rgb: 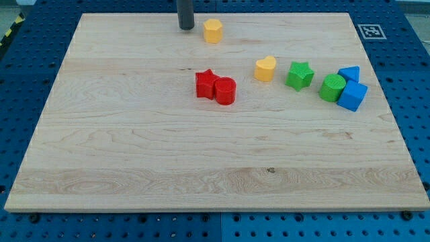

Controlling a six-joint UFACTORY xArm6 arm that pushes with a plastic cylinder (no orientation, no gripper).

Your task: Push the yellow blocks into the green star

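Observation:
My tip is at the view's top, just left of a yellow block, with a small gap between them. A second yellow block, heart-shaped, lies lower and to the right. The green star sits just right of that yellow heart, a small gap between them. The rod comes down from the view's top edge.
A red star and a red cylinder touch each other near the board's middle. A green block and two blue blocks cluster at the right. The wooden board lies on a blue perforated table.

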